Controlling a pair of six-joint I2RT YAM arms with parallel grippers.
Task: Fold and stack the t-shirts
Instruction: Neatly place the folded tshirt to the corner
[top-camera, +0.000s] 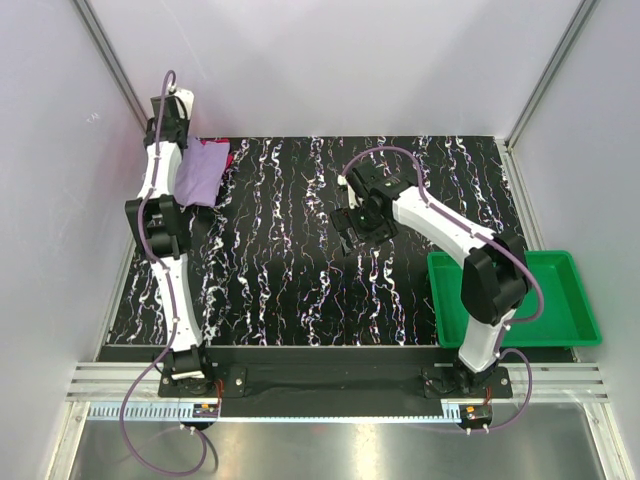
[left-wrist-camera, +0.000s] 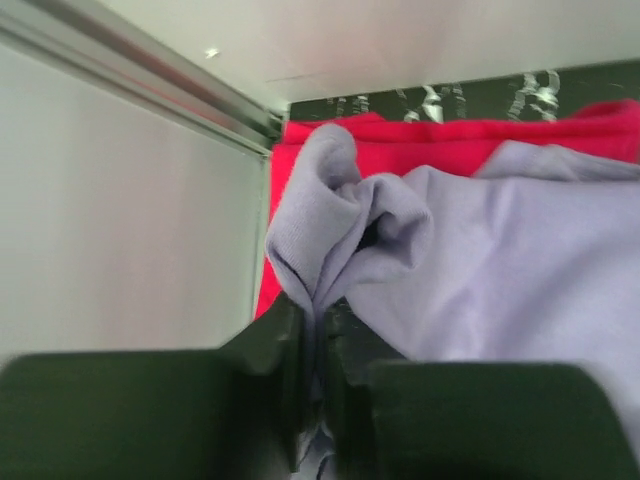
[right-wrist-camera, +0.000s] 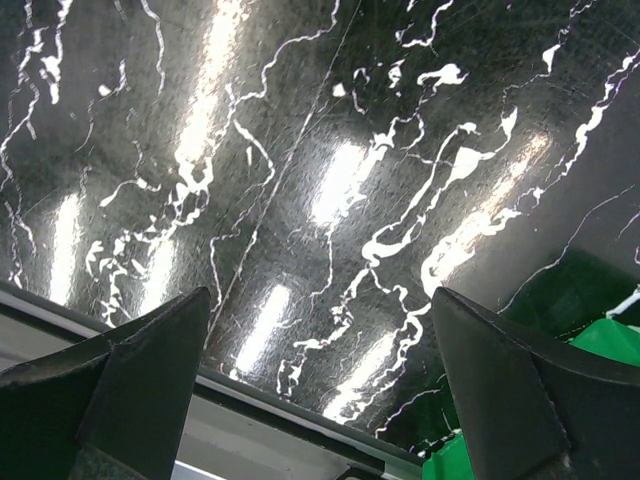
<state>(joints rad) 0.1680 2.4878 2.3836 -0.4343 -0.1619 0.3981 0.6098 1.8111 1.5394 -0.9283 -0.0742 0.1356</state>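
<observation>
At the table's far left corner the lavender t-shirt (top-camera: 200, 172) lies folded on top of the pink-red t-shirt (top-camera: 229, 157), of which only an edge shows. My left gripper (top-camera: 184, 148) is at the lavender shirt's left edge. In the left wrist view the left gripper (left-wrist-camera: 318, 330) is shut on a bunched fold of the lavender t-shirt (left-wrist-camera: 480, 260), and the pink-red t-shirt (left-wrist-camera: 450, 135) shows beneath and behind it. My right gripper (top-camera: 350, 228) hovers over the middle of the table, open and holding nothing (right-wrist-camera: 320, 320).
A green plastic tray (top-camera: 530, 300) sits at the table's right edge by the right arm's base, and its corner (right-wrist-camera: 600, 345) shows in the right wrist view. White walls and an aluminium frame post (left-wrist-camera: 150, 85) close in the far left corner.
</observation>
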